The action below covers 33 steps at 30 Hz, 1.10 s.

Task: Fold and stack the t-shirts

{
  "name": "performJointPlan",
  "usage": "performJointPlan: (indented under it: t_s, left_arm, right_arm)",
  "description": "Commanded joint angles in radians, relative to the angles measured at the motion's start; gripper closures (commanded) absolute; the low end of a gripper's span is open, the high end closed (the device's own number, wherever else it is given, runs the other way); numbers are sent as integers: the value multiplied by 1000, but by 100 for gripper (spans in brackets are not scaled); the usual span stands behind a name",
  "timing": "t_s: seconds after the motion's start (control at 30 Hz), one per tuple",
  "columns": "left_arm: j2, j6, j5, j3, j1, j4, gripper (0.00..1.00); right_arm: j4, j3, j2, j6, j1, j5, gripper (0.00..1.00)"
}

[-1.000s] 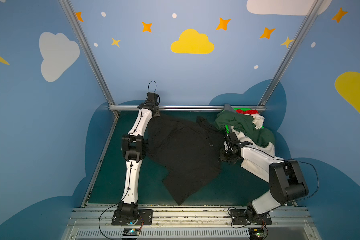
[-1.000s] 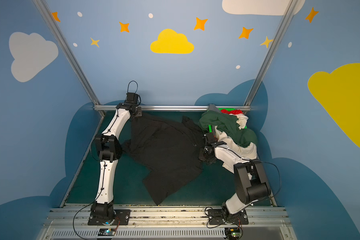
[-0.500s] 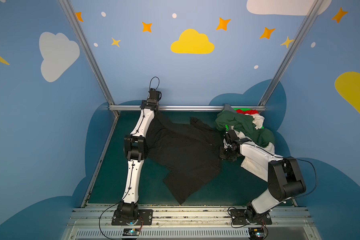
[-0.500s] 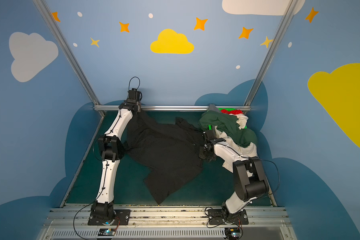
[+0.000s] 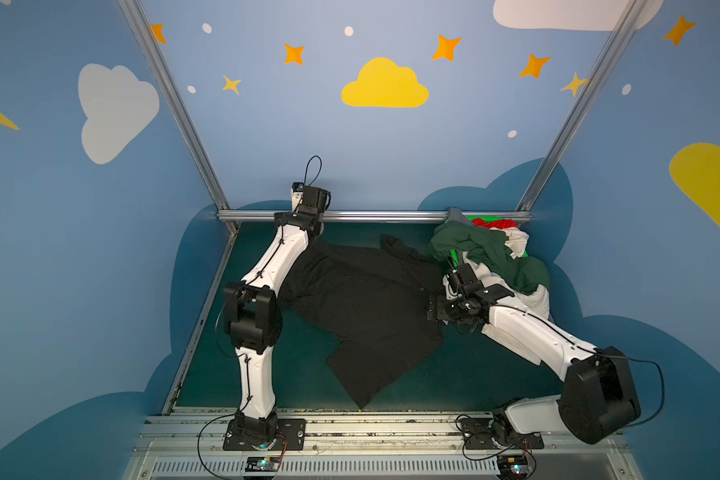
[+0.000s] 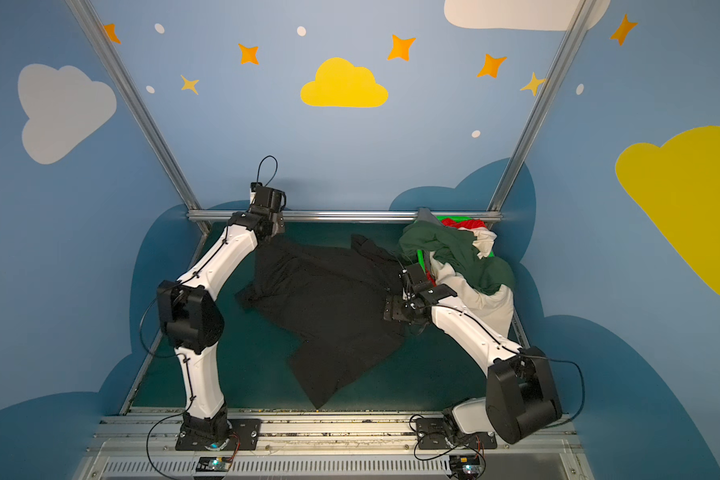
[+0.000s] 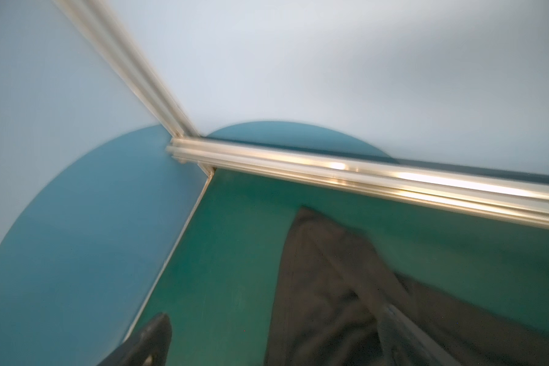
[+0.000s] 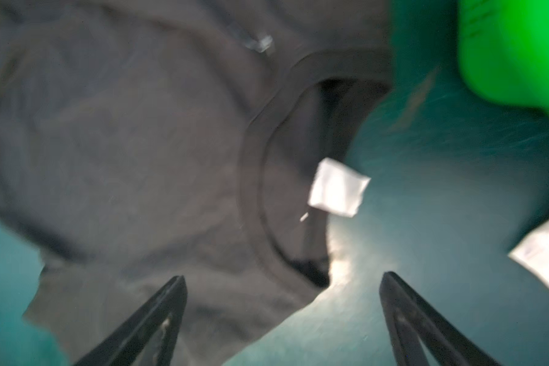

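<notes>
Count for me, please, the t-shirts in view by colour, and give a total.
Black t-shirt: 1
Dark green t-shirt: 1
Cream t-shirt: at least 1
Red t-shirt: 1
Total: 4 that show; more may be hidden beneath.

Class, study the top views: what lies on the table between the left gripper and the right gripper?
The black t-shirt, spread out and crumpled, fills the stretch between the open left gripper and the open right gripper; both top views show it.

Rumpled black t-shirt (image 5: pixel 362 307) spread flat beside heaped green, cream, red t-shirts (image 5: pixel 487 249).
</notes>
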Motion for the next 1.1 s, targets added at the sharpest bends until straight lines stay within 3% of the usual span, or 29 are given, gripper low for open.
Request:
performJointPlan:
  t_s: [0.0,0.13,0.23,0.4,0.57,0.7,0.93,1.07]
  left_arm:
    - [-167,-174,24,-233,-19,101,0]
    - [-396,-304,122,-539,-27,188,0]
    - [-519,-327,202,-719,-27,274,0]
    - [-601,-352,256,-828,-27,262,0]
    - [-623,-365,256,-843,-28,195,0]
    - [-623,-366,260,-875,-27,206,0]
    - [-600,-356,257,-885,-24,165,0]
    - [-606,-352,263,-896,-20,163,0]
  right_arm:
    - [-18,-51,-24,57,75,-16,7]
    - [32,-81,23,100,167,-34,8]
    - [46,-61,99,111,219,-25,9]
    - [60,-29,203,111,276,5,15]
    - [66,-21,275,92,277,5,35]
    - [62,-14,312,86,264,6,62]
    - [43,-10,303,61,214,23,98]
    - [30,-23,277,36,161,23,100]
